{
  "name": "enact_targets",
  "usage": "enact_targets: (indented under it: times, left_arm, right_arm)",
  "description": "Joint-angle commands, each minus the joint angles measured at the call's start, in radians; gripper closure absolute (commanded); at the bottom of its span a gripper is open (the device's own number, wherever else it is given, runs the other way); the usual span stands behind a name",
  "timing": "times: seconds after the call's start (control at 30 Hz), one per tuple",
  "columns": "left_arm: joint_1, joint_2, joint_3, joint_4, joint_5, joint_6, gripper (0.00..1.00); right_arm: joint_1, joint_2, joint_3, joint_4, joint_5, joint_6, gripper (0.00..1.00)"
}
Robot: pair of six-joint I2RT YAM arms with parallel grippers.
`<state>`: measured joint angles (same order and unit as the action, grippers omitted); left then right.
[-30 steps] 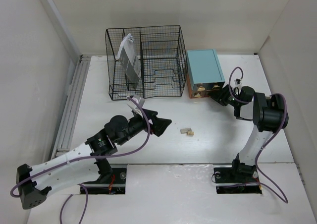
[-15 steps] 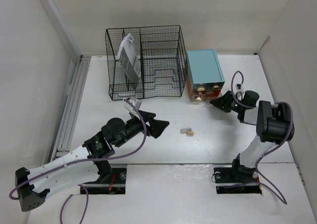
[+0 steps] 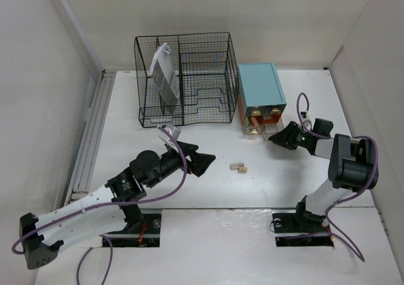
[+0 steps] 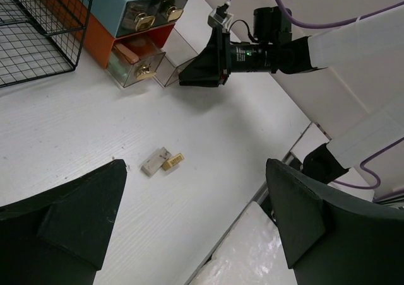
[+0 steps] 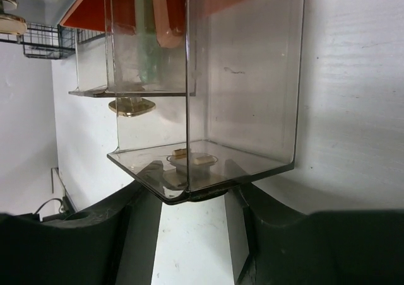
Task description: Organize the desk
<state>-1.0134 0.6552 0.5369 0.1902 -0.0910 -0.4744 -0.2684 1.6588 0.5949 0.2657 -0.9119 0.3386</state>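
Observation:
The white desk point(image 3: 252, 190) carries a teal drawer box point(image 3: 260, 86) at the back right. Its lower right clear drawer point(image 5: 240, 77) stands pulled out and looks empty. My right gripper point(image 3: 276, 137) sits at the drawer's front, its fingers point(image 5: 136, 234) closed on either side of the drawer knob point(image 5: 202, 195). It also shows in the left wrist view point(image 4: 189, 77). My left gripper point(image 3: 205, 162) is open and empty, hovering above the desk. Two small blocks point(image 3: 238, 168), one pale grey and one gold, lie just beyond it point(image 4: 163, 161).
A black wire-mesh organizer point(image 3: 186, 77) stands left of the drawer box with a grey booklet point(image 3: 165, 74) upright in its left section. The neighbouring clear drawer point(image 4: 136, 67) is partly out with a pinkish item inside. White walls enclose the desk.
My right gripper drew back from the box toward the near right, pulling the clear drawer out with it. My left arm dropped slightly, then stayed still.

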Motion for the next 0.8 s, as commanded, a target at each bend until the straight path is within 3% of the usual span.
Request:
enact_targets:
  times: [0.0, 0.07, 0.1, 0.27, 0.47, 0.77]
  left_arm:
    - [-0.004, -0.018, 0.003, 0.052, 0.000, -0.006, 0.09]
    - [-0.004, -0.019, 0.003, 0.052, 0.000, -0.006, 0.09]
    - [-0.004, -0.019, 0.003, 0.052, 0.000, -0.006, 0.09]
    - [-0.004, 0.000, 0.003, 0.052, 0.000, -0.006, 0.09]
    - [-0.004, 0.009, -0.006, 0.074, 0.010, -0.006, 0.09]
    - [-0.004, 0.050, -0.025, 0.104, 0.030, -0.006, 0.25]
  right_arm:
    - [0.003, -0.001, 0.014, -0.055, -0.030, -0.061, 0.65]
    - [0.003, -0.010, 0.014, -0.056, -0.041, -0.061, 0.56]
    - [0.003, -0.010, 0.023, -0.065, -0.041, -0.052, 0.46]
    - [-0.006, -0.033, 0.023, -0.065, -0.099, -0.052, 0.31]
    - [-0.006, -0.083, 0.100, -0.250, -0.176, -0.178, 0.30]
    - [-0.006, -0.243, 0.183, -0.635, -0.289, -0.461, 0.34]
